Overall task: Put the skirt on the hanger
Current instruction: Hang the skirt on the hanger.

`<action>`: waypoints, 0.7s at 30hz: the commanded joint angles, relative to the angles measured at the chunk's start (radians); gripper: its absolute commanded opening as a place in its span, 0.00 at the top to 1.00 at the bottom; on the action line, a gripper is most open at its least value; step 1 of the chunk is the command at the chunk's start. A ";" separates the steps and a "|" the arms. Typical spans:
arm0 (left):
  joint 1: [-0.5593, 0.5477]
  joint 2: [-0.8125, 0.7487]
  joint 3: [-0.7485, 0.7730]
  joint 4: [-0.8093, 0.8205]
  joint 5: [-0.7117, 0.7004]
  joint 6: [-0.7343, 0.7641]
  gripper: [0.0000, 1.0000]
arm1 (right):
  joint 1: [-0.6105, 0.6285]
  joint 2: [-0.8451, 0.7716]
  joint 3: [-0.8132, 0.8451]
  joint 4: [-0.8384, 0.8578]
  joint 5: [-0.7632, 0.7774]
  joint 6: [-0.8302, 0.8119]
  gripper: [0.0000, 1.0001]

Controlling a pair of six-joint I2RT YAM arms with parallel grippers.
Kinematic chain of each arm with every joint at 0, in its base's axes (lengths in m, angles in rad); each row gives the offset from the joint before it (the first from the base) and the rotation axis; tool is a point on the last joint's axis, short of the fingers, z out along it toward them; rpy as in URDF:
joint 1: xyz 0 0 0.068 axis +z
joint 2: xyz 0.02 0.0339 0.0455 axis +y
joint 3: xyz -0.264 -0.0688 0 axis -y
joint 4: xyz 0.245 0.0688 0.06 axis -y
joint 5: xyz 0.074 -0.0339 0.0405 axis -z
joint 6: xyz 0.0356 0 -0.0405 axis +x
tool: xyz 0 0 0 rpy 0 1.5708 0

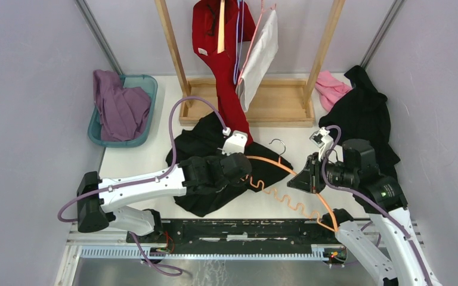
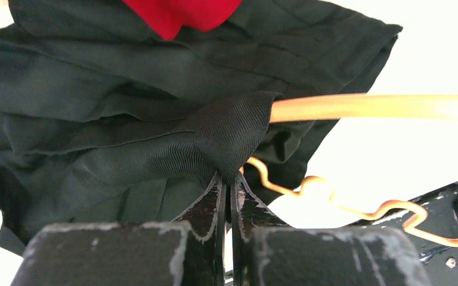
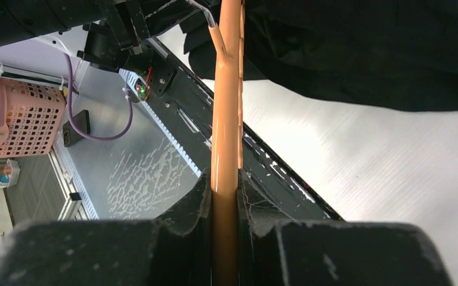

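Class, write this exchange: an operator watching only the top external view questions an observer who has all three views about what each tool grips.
Operator: Top view only. Is anything actually pinched?
Observer: Yes, the left tool is shut on a ribbed fold of the black skirt.
Operator: And on the other side?
Observer: The right tool is shut on the bar of the orange hanger.

Black skirt (image 2: 95,119) is lying crumpled on the table (image 1: 137,161). One ribbed corner is being pinched by the left gripper (image 2: 229,179) and is covering one arm tip of the orange hanger (image 3: 226,119). The hanger, with a wavy lower bar and metal hook, is overlapping the skirt, and the right gripper (image 3: 226,185) is clamping its other arm.
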 commanded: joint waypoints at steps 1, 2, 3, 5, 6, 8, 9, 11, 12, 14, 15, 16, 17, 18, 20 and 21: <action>0.010 0.021 0.107 0.014 0.011 0.085 0.97 | 0.046 0.013 0.002 0.150 -0.004 0.015 0.98; 0.012 0.026 0.119 0.014 0.012 0.094 0.97 | 0.064 0.018 0.006 0.153 0.010 0.015 0.99; 0.015 0.033 0.133 0.007 0.013 0.101 0.97 | 0.080 0.021 0.015 0.149 0.037 0.009 0.98; 0.020 0.040 0.153 0.000 0.011 0.111 0.97 | 0.108 0.022 0.043 0.134 0.083 -0.010 0.98; 0.022 0.040 0.163 0.000 0.015 0.115 0.97 | 0.116 0.031 0.057 0.126 0.092 -0.020 0.98; 0.025 0.039 0.179 0.003 0.025 0.127 0.97 | 0.136 0.058 0.069 0.124 0.107 -0.030 0.98; 0.027 0.040 0.190 0.004 0.030 0.133 0.97 | 0.148 0.069 0.064 0.140 0.116 -0.028 0.98; 0.028 0.045 0.217 -0.001 0.034 0.145 0.97 | 0.184 0.088 0.039 0.184 0.139 -0.022 0.98; 0.027 0.047 0.230 -0.003 0.036 0.151 0.97 | 0.206 0.094 0.026 0.211 0.159 -0.019 0.98; 0.028 0.049 0.253 -0.005 0.038 0.163 0.97 | 0.248 0.108 0.005 0.248 0.200 -0.023 0.98; 0.028 0.051 0.265 -0.006 0.041 0.171 0.97 | 0.269 0.116 -0.004 0.263 0.225 -0.025 0.98; 0.028 0.054 0.277 -0.009 0.041 0.176 0.97 | 0.290 0.124 -0.010 0.279 0.248 -0.029 0.98; 0.028 0.057 0.290 -0.011 0.041 0.181 0.97 | 0.311 0.131 -0.019 0.300 0.268 -0.034 0.98; 0.028 0.061 0.302 -0.013 0.042 0.188 0.97 | 0.331 0.136 -0.025 0.320 0.293 -0.038 0.98; 0.028 0.064 0.326 -0.019 0.048 0.201 0.97 | 0.368 0.147 -0.034 0.359 0.346 -0.050 0.98; 0.027 0.067 0.337 -0.020 0.053 0.206 0.97 | 0.386 0.154 -0.037 0.387 0.369 -0.058 0.98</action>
